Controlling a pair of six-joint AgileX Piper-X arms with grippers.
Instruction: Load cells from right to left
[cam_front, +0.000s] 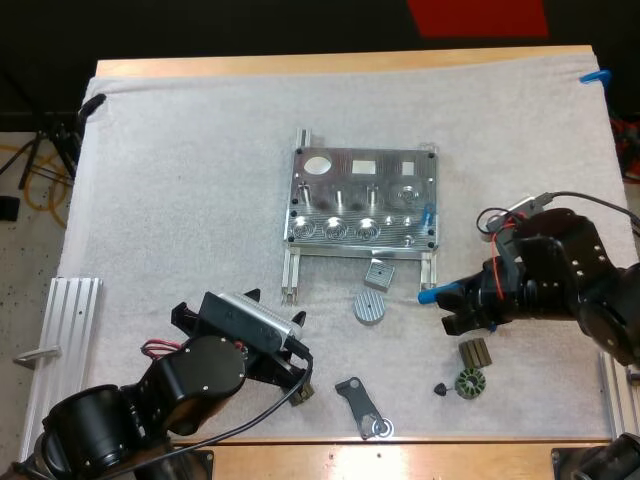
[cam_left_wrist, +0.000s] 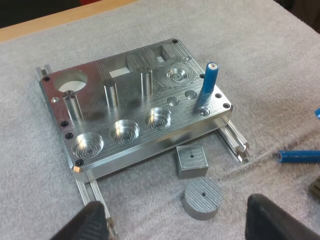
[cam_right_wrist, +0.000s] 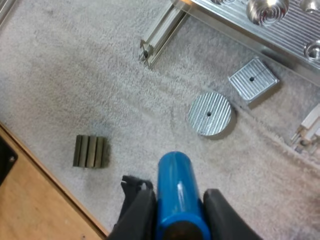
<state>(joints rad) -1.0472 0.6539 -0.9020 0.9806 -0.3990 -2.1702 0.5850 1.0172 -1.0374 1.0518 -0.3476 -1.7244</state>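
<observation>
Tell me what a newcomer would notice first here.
The shiny metal fixture in the middle of the white mat draws the eye, with one blue cylinder standing near its right front corner. Next is the right gripper, shut on a second blue cylinder in front of that corner.

Blue cylinder (cam_right_wrist: 179, 192); silver disc (cam_right_wrist: 210, 113) with parallel ridges.

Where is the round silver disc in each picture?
High view: disc on the mat, beside the square block.
Left wrist view: disc next to the square block, in front of the fixture.
Right wrist view: disc next to the square block, past the blue cylinder.
Shared landmark: the square block.
</observation>
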